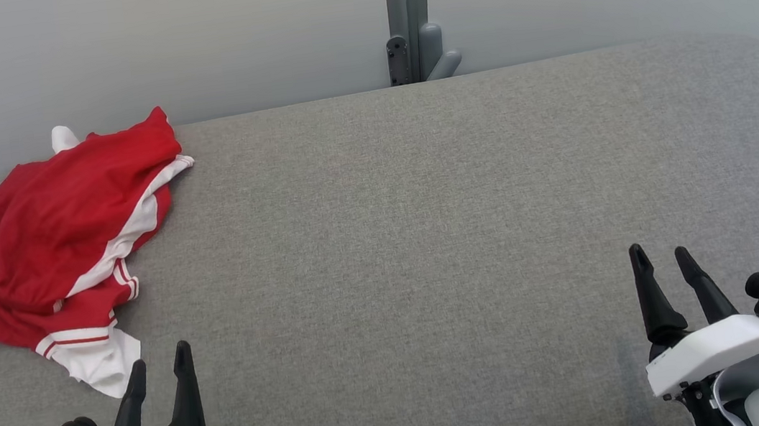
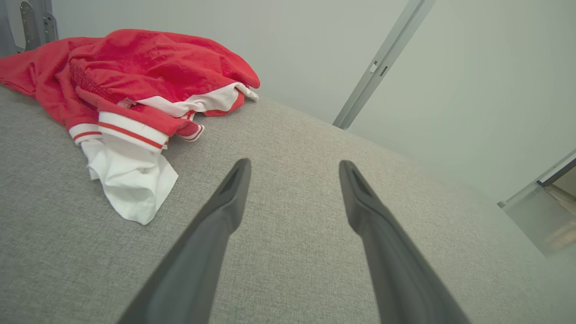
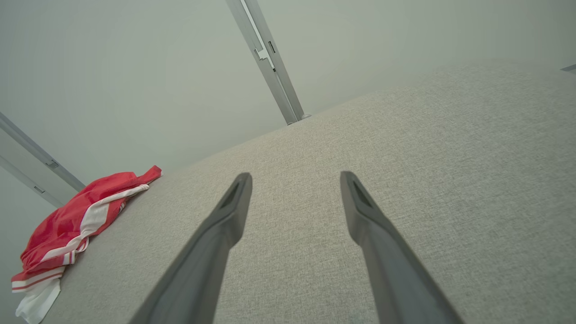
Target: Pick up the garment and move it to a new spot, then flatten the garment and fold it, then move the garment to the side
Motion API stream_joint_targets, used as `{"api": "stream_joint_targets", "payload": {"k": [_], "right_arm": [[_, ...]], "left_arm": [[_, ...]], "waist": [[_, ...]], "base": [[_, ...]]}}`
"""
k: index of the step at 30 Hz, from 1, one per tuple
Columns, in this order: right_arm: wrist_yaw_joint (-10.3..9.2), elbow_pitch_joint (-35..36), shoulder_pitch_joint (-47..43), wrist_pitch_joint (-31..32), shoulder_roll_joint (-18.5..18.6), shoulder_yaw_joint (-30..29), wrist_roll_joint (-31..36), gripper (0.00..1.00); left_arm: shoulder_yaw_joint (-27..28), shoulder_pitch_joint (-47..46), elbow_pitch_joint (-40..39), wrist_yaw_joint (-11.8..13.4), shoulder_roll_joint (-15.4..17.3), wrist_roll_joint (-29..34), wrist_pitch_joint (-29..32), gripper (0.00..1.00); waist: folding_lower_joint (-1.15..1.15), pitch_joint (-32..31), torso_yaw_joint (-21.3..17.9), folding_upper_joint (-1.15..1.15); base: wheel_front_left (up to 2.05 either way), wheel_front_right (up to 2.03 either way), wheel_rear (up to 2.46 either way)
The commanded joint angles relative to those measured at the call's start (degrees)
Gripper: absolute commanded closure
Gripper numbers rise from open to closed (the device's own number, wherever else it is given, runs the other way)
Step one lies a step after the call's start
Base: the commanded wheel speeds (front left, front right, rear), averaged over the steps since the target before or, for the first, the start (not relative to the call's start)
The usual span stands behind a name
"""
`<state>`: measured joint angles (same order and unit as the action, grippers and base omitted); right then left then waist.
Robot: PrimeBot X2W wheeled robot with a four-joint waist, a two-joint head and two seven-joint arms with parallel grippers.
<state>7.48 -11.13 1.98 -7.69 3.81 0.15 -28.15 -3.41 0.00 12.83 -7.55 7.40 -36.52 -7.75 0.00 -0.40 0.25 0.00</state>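
Ahead and just left of my left gripper (image 1: pixel 161 353), seen from the head, the crumpled red-and-white garment (image 1: pixel 49 232) lies on the grey bench (image 1: pixel 426 236), its long axis running away from me. My right gripper (image 1: pixel 658 249) is well apart from it.

Left wrist: jaws wide, empty, white hem near my left finger.

Right wrist: jaws wide, empty, garment far left. I judge the left arm nearer.

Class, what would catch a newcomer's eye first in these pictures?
A crumpled red fabric garment with white trim lies at the far left of the grey upholstered surface. At the near edge, the left gripper sits beside its white hem, the right gripper far across, jaws open and empty.
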Motion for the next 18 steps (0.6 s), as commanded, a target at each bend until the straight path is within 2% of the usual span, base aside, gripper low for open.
{"api": "stream_joint_targets", "payload": {"k": [1, 18], "right_arm": [[0.01, 0.35, 0.06, -0.72, 0.38, 0.18, 1.87, 0.0], [0.01, -0.02, -0.26, -2.98, 0.17, 0.38, 11.61, 0.0]], "left_arm": [[-0.2, 0.16, -0.78, 0.06, 0.77, 1.97, -0.69, 0.0], [-1.46, 1.72, -0.34, 0.08, 1.8, 10.94, -2.98, 0.0]], "waist": [[0.0, -0.04, -0.06, 0.0], [0.0, -0.18, -0.47, 0.0]], "base": [[0.0, 0.0, 0.0], [0.0, 0.0, 0.0]]}}
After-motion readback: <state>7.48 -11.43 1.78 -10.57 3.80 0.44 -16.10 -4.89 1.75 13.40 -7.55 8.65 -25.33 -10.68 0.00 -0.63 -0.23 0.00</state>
